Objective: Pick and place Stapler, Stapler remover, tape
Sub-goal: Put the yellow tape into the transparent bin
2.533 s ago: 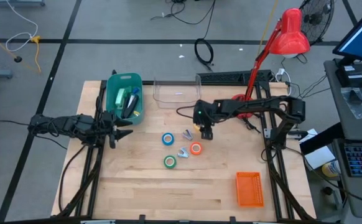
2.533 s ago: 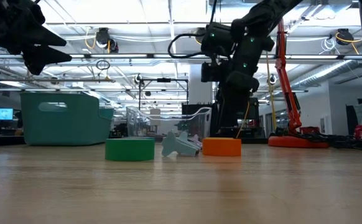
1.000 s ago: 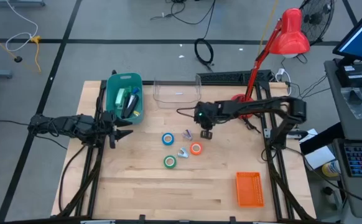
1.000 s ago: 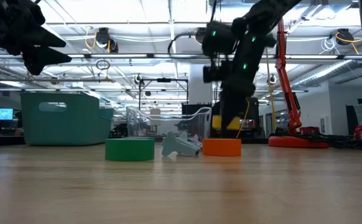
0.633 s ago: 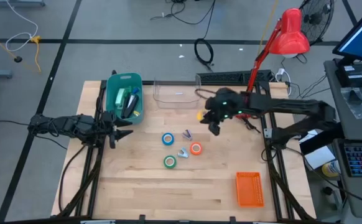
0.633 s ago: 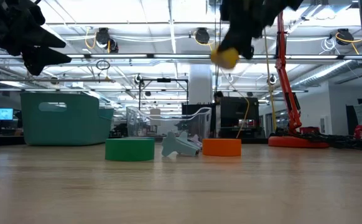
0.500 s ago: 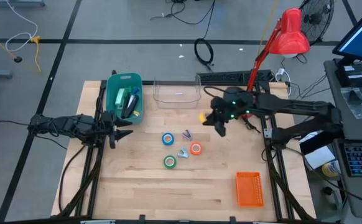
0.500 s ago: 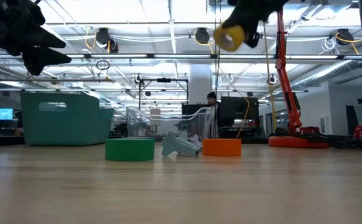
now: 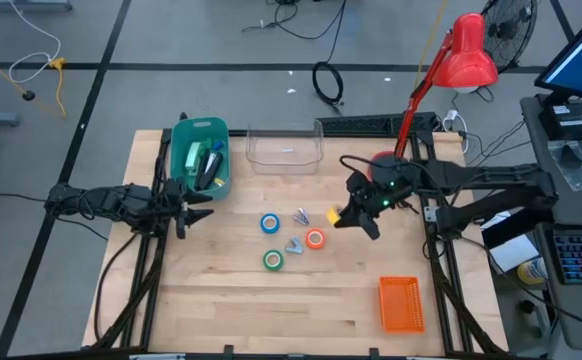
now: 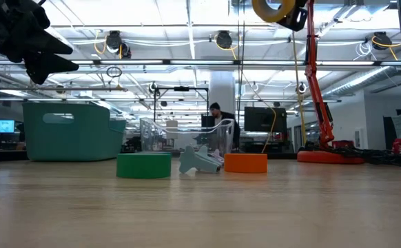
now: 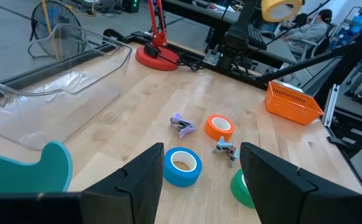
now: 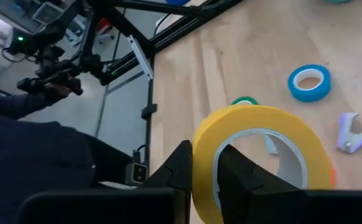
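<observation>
My right gripper [image 9: 343, 216] is shut on the yellow tape roll [image 12: 255, 155] and holds it high over the table right of centre; the roll also shows at the low view's top [image 10: 273, 8]. On the wood lie the blue roll [image 9: 270, 224], green roll [image 9: 273, 260] and orange roll [image 9: 315, 239], flat on their sides. Two grey-violet staple removers [image 9: 301, 215] [image 9: 294, 245] lie between them. The stapler does not show plainly. My left gripper [image 9: 196, 205] waits open at the left edge beside the teal bin [image 9: 201, 150]. My right gripper has the yellow roll by its ring wall [image 12: 204, 163], one finger [image 12: 237, 171] inside the hole and the other [image 12: 180, 167] outside. The fingers slant down from the table's right side. The roll is lifted clear, well above the wood, standing nearly on edge.
The teal bin holds dark things. A clear plastic container [image 9: 283, 148] stands at the far edge, an orange basket [image 9: 401, 303] at the near right, a red lamp [image 9: 466, 50] at the far right. Bare wood lies along the near edge. A person shows far behind in the low view.
My right gripper, down at the table near the rolls a second ago, has risen high with the yellow roll and drawn back toward the table's right edge. It has tipped from pointing down to a shallow slant and rolled. The roll is lifted clear of the wood.
</observation>
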